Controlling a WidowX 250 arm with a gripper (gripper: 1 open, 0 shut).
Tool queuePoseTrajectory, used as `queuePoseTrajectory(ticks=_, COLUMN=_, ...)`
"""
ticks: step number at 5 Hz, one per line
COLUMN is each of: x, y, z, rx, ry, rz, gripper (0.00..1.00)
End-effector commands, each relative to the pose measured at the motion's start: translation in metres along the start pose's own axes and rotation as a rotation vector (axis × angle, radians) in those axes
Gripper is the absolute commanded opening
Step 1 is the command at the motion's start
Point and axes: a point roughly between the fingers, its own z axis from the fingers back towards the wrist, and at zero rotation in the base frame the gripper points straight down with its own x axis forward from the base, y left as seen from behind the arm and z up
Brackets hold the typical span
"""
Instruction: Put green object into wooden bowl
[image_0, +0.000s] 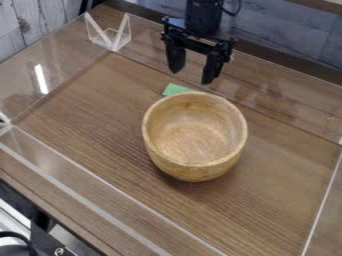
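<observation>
Sitting nearest the camera, past the clear front wall (160, 222) of the enclosure, the wooden bowl (195, 135) rests upright on the dark wood-grain table (80, 120). It is round, light tan, thick-walled, with grain showing inside, and nothing lies in it. Clear walls run along the left and right edges of the table as well.

Just behind the bowl's far rim, on the left side, the green object (175, 90) lies flat on the table. Only a small light green patch with an angular edge shows; the rim hides the rest, so whether it touches the bowl cannot be told.

Farther back and above, the gripper (194, 72) hangs with its black fingers (173, 58) pointing down. The jaws stand wide apart with nothing between them. The tips are in the air, above and a little behind the green object, not touching it or the bowl. The right finger looks longer and reaches lower than the left one in this view.

At the far left corner a clear folded piece (107, 33) stands by the back wall, well apart from the bowl.
</observation>
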Motion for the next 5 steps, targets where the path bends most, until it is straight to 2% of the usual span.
queuePoseTrajectory(ticks=1, x=0.013, y=0.008, z=0.018, rx=0.006, ry=-0.070, rz=0.036, gripper=1.00)
queuePoseTrajectory(ticks=3, x=0.018, y=0.038, z=0.026, rx=0.002, ry=-0.067, rz=0.115, gripper=1.00)
queuePoseTrajectory(ticks=5, x=0.028, y=0.037, z=0.002, rx=0.003, ry=-0.050, rz=0.116, gripper=1.00)
